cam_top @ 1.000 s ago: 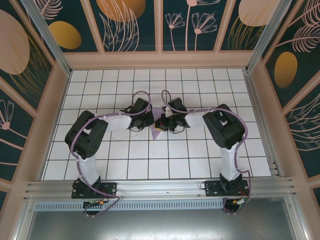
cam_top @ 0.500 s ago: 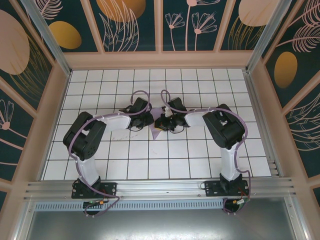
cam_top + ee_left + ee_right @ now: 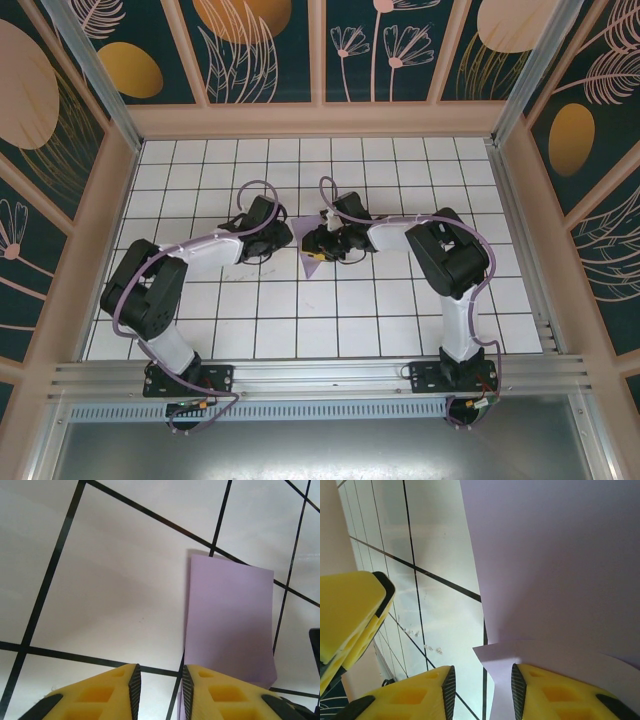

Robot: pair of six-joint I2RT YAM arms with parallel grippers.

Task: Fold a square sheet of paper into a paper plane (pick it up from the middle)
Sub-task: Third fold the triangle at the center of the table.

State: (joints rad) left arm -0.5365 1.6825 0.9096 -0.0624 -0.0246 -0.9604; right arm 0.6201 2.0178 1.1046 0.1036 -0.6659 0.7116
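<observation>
Over the table (image 3: 400, 310), left gripper (image 3: 161, 675) and right gripper (image 3: 482, 675) are hovering narrowly parted, holding nothing; the lilac sheet (image 3: 230, 620) is needing edges aligned before any crease gets pressed

plane (image 3: 310, 267) partly under right end effector (image 3: 318, 246)

The lilac paper (image 3: 309, 263), folded into a narrow point aimed nearward, lies mid-table on the tiles (image 3: 400, 300).

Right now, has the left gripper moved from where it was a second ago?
Yes. Against the tile grid in the top view, the left gripper has backed leftward, away from the lilac paper.
</observation>
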